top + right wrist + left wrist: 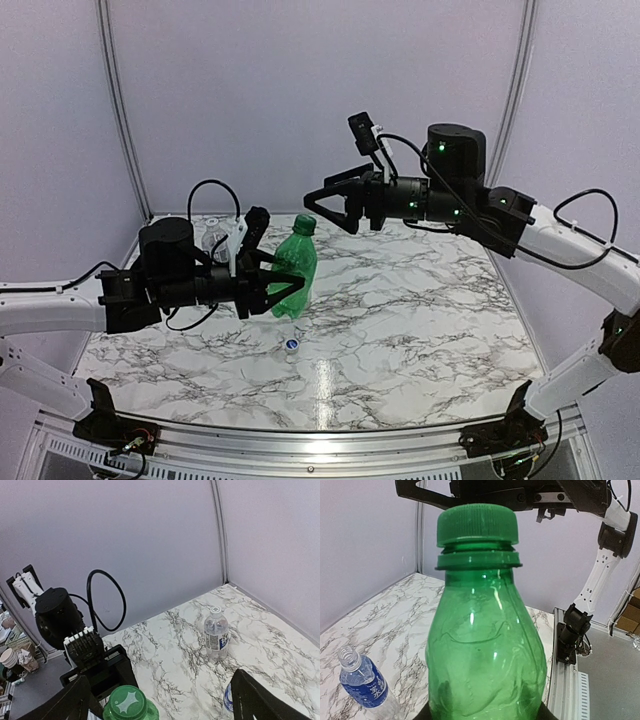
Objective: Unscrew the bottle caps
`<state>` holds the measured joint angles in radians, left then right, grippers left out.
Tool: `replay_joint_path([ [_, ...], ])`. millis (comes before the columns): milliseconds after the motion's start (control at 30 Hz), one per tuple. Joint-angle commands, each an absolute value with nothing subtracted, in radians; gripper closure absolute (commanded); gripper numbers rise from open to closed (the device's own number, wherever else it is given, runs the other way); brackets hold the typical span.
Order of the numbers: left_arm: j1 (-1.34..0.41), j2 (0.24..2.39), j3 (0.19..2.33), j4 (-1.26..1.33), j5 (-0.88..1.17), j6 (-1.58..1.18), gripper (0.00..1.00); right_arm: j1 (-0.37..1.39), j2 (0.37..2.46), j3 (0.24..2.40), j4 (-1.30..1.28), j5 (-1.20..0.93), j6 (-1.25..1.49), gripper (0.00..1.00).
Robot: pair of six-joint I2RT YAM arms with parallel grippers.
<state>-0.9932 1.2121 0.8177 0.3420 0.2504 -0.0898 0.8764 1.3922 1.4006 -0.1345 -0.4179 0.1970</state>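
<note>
Blue cap point(291, 344): already off, lying on the desk point(420, 330) at lower centre of the top view, apart from every bottle.
Left gripper point(272, 287): clamped on the lower body of the green bottle point(294, 262), which is held upright, long axis vertical.
Green cap point(477, 525): seated on the neck, upper centre of the left wrist view; judged the cap to be turned next.
Right gripper point(325, 207): jaws apart, just above and right of the green cap, not touching; a short drop leftward is judged necessary.
Blue-label bottle point(362, 682): uncapped, lower left of the left wrist view; white characters not readable.
White-label bottle point(216, 632): farthest, uncapped; print too small to be read.
</note>
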Motion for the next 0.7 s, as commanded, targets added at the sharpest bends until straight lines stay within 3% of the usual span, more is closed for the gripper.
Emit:
replay_joint_path([
  [0, -1.002, 1.215, 0.828, 0.373, 0.163, -0.083, 0.94, 0.897, 1.423, 1.476, -0.174, -0.278, 0.246, 0.1],
  [667, -1.005, 1.216, 0.832, 0.365, 0.095, -0.069, 0.94, 0.924, 1.508, 1.45, -0.101, -0.427, 0.283, 0.41],
])
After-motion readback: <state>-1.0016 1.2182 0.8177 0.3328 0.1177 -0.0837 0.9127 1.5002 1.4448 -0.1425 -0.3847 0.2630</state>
